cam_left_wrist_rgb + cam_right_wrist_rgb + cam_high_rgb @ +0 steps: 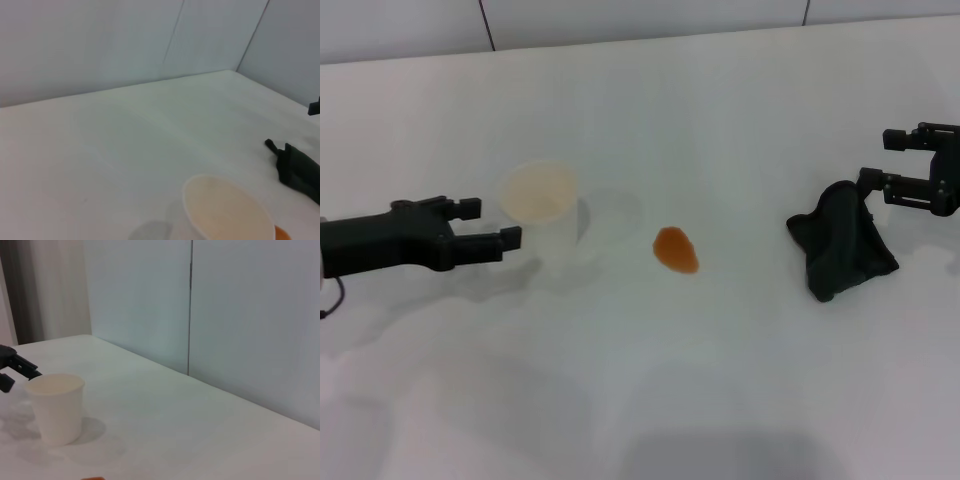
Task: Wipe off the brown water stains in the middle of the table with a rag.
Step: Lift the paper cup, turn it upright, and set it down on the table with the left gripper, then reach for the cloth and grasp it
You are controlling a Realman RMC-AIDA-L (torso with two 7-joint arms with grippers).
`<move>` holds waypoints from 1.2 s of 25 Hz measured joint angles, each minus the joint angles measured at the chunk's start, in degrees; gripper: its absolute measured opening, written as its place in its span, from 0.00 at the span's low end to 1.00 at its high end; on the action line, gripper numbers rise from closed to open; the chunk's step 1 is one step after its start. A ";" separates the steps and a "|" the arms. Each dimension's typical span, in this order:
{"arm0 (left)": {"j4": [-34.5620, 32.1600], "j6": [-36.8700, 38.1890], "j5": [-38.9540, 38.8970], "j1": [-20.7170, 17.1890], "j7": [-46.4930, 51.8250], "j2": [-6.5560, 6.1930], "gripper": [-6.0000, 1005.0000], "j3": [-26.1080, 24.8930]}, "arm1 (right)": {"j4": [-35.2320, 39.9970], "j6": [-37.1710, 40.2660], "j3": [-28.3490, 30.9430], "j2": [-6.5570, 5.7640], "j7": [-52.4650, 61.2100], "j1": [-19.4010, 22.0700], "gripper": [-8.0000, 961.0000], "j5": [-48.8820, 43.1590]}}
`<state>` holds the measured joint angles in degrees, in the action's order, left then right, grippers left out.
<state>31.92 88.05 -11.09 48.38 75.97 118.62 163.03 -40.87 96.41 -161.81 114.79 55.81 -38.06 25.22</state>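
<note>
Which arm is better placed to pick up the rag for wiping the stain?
The right. The right gripper is open right beside the rag, at its upper edge. The left gripper is open by the cup, across the brown water stain from the rag.

You were working in what looked like a robot test cell or lab bench rather than a home or kitchen. The table (740, 390) was one broad, plain white glossy surface. Behind its far edge stood pale, flat wall panels (135, 300) split by thin dark vertical seams, with no decoration on them. At the far left of the right wrist view a darker strip like a curtain or door edge (22, 290) showed. What stood on the table was staged and sparse: a pale cup (542, 200) on the left, one small brown blot (676, 249) in the middle and a black rag (840, 250) on the right.
</note>
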 joint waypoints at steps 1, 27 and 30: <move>0.66 0.56 0.09 0.12 0.49 -0.02 0.87 0.00 | 0.00 0.01 0.00 0.00 0.00 0.00 0.64 0.00; 11.07 14.01 2.95 4.39 5.84 -1.53 0.87 0.09 | -0.32 0.33 0.00 0.00 0.02 0.04 0.64 0.00; 11.69 13.83 3.60 4.68 2.56 -1.52 0.87 0.09 | -0.32 0.26 0.00 0.00 0.02 0.02 0.64 0.05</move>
<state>43.61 101.89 -7.49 53.06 78.53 117.10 163.12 -41.18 96.67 -161.81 114.79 55.83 -38.04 25.28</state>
